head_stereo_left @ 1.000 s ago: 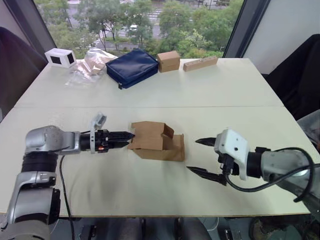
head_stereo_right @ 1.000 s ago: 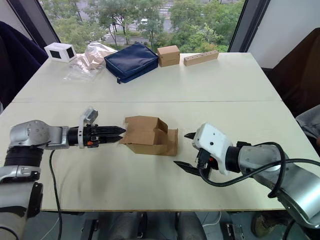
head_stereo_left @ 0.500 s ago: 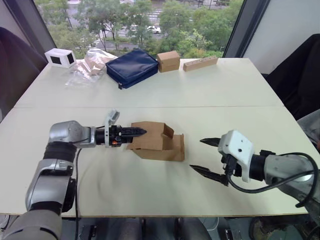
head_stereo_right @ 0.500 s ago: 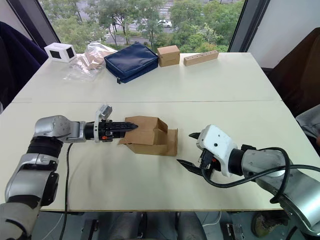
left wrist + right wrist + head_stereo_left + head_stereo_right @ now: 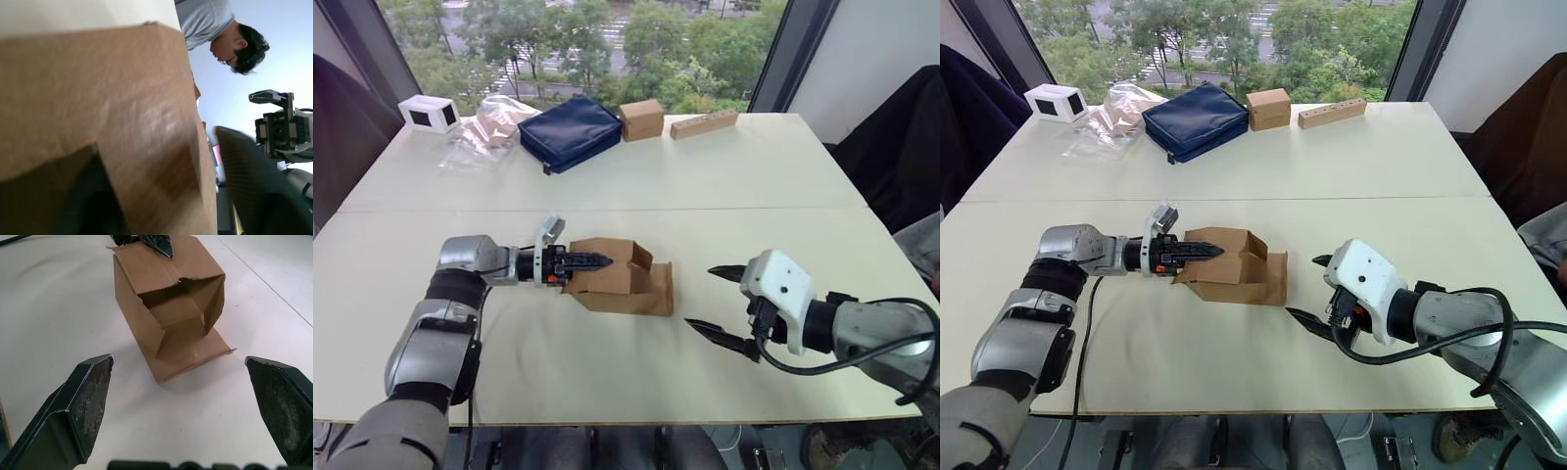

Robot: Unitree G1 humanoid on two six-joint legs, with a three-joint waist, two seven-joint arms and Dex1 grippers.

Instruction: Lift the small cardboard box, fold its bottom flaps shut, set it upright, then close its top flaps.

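A small cardboard box (image 5: 622, 284) lies on its side near the middle of a pale table (image 5: 724, 176), a little below centre in the head views. Its open end faces the right of the frame, with one flap flat on the table and others splayed outward.

From the left of the frame, the left gripper (image 5: 592, 261) reaches in level with the table. Its black fingers (image 5: 1200, 252) lie along the box's top panel, about half open. Whether they pinch a cardboard edge or merely rest on it is hard to tell; the left wrist view shows brown cardboard right against the camera.

At the lower right of the frame, the right gripper (image 5: 713, 302) hovers near the open end, not touching it, its two fingers spread wide apart. In the right wrist view the box (image 5: 168, 303) sits between those spread fingertips, hollow and empty inside.

The box looks light and fairly stiff, though thin corrugated walls would likely dent under a hard squeeze, and loose flaps will swing on their hinges. A sound hold would probably be across two opposite side walls, near the corners where the card is stiffest, rather than by a flap.

Along the top of the frame sit a navy pouch (image 5: 571, 130), a cardboard cube (image 5: 643, 118), a tan block (image 5: 704, 123), a clear plastic bag (image 5: 489, 125) and a small white box (image 5: 431, 114).
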